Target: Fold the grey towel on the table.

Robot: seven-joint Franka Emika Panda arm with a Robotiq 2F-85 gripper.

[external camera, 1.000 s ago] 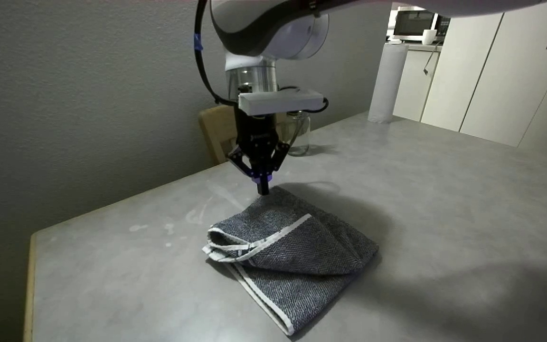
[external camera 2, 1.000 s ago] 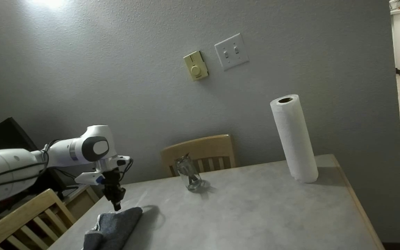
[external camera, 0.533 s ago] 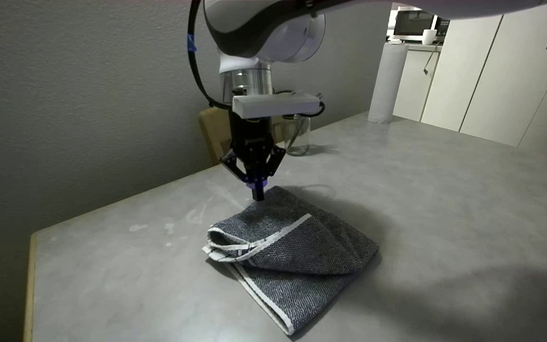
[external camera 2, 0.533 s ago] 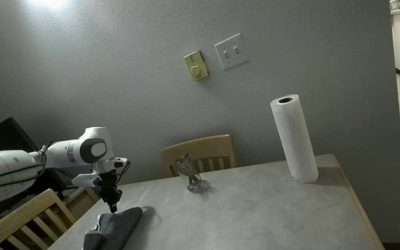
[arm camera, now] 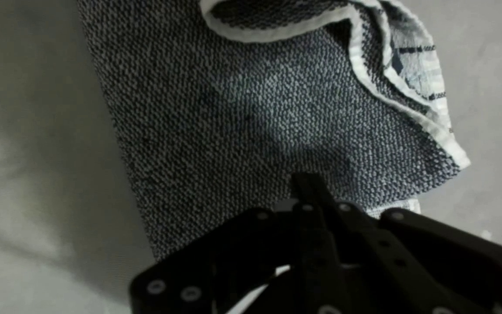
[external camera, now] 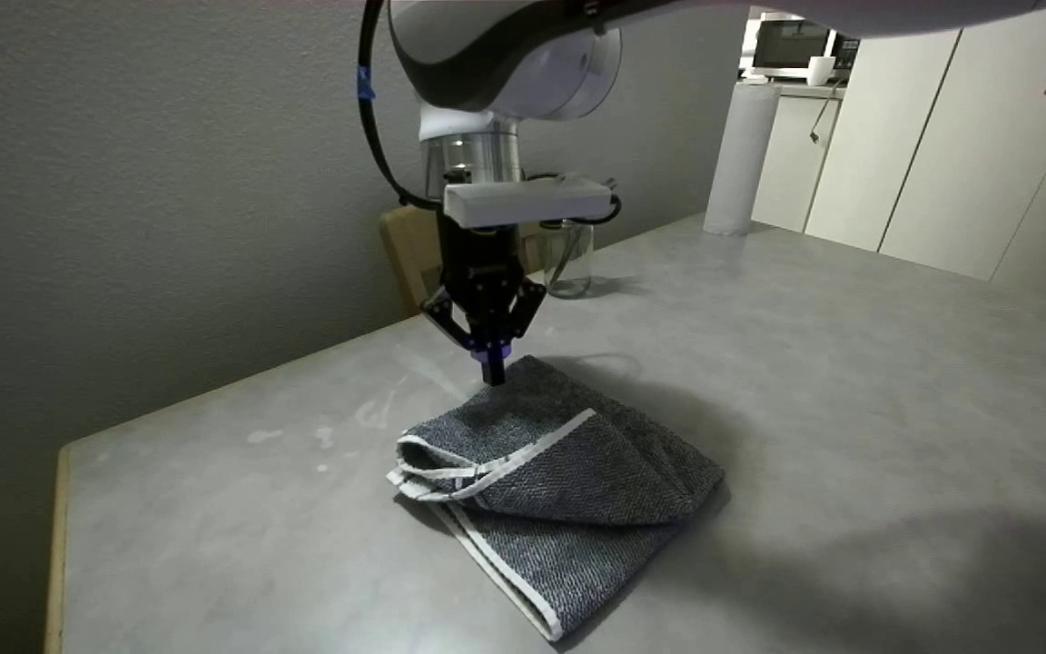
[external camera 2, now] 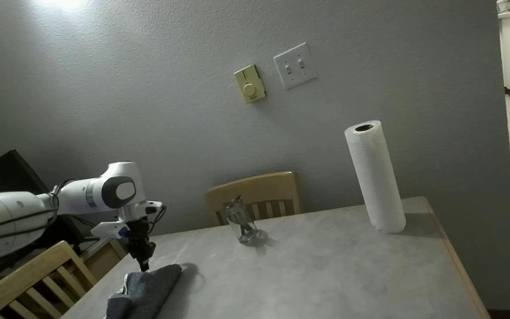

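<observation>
The grey towel (external camera: pixel 577 477) lies folded over on the light grey table (external camera: pixel 850 391), with pale edges and a loose upper layer. In an exterior view its near part is cut off by the frame (external camera 2: pixel 153 285). In the wrist view the towel (arm camera: pixel 216 131) fills the middle, with a curled pale edge at the top and a striped piece at the upper right. My gripper (external camera: pixel 494 378) is shut with its fingertips together and nothing visible between them. It points down just above the towel's far corner area in both exterior views (external camera 2: pixel 144 267). In the wrist view the fingertips (arm camera: pixel 306 179) are over the cloth; contact is unclear.
A glass jar (external camera: pixel 570 263) stands behind the gripper near the table's wall-side edge, with a wooden chair (external camera 2: pixel 255 195) behind it. A paper towel roll (external camera 2: pixel 376 177) stands farther along the table. A second chair (external camera 2: pixel 38 279) is beside the arm. A grey wall (external camera: pixel 169 182) runs behind.
My gripper has moved slightly left and down in both exterior views, then stayed still over the last half second. The towel has not moved.
</observation>
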